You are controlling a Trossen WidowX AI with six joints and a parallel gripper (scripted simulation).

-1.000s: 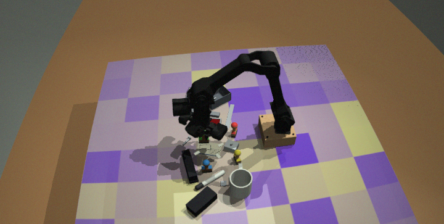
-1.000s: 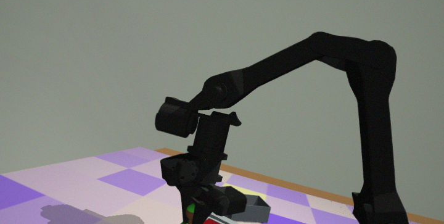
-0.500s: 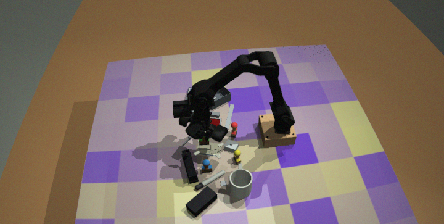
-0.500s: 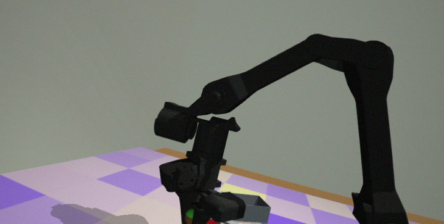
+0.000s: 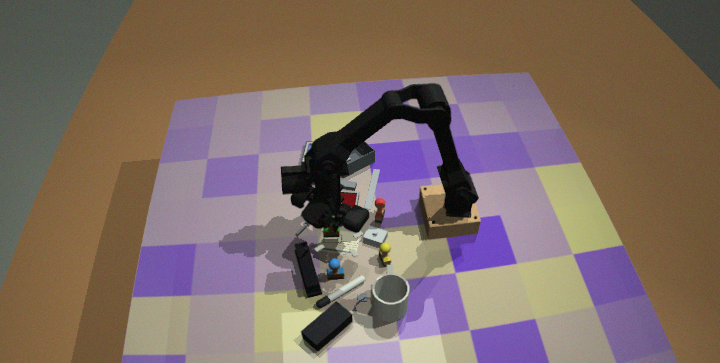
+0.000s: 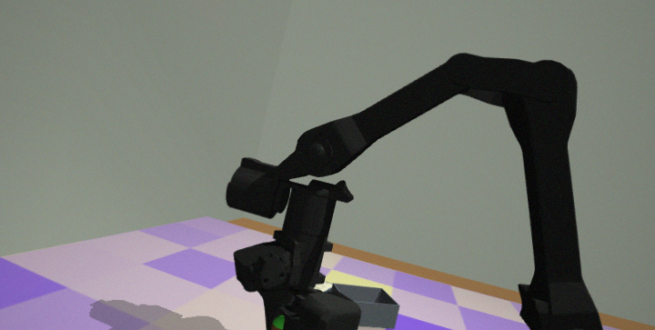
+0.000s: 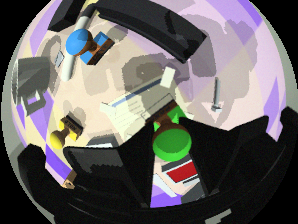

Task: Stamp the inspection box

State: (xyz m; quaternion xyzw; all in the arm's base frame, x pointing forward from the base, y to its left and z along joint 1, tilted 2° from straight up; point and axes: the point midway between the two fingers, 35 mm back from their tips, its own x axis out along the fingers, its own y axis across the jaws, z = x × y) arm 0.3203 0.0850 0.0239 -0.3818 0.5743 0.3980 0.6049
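Observation:
My gripper [image 5: 331, 225] [image 7: 166, 123] is shut on the green-knobbed stamp [image 7: 172, 145] [image 6: 278, 322], which hangs upright between the fingers. The stamp's base is over the edge of the white card [image 5: 348, 246] [image 7: 131, 114], at the outlined box, and hides part of it. I cannot tell whether the base touches the card. No print shows on the visible part. The red ink pad [image 5: 349, 198] [image 7: 183, 172] lies behind the stamp, toward the grey tray. The fingertips are partly hidden in the exterior view.
A blue stamp [image 5: 334, 264] [image 7: 78, 42], yellow stamp [image 5: 385, 248] [image 7: 58, 139] and red stamp [image 5: 379, 203] stand around the card. A grey mug [image 5: 389, 299], white marker [image 5: 342, 290], black block [image 5: 326, 327] and black bar [image 5: 307, 269] lie nearer the front. A grey tray [image 5: 360, 161] [image 6: 376, 314] is behind.

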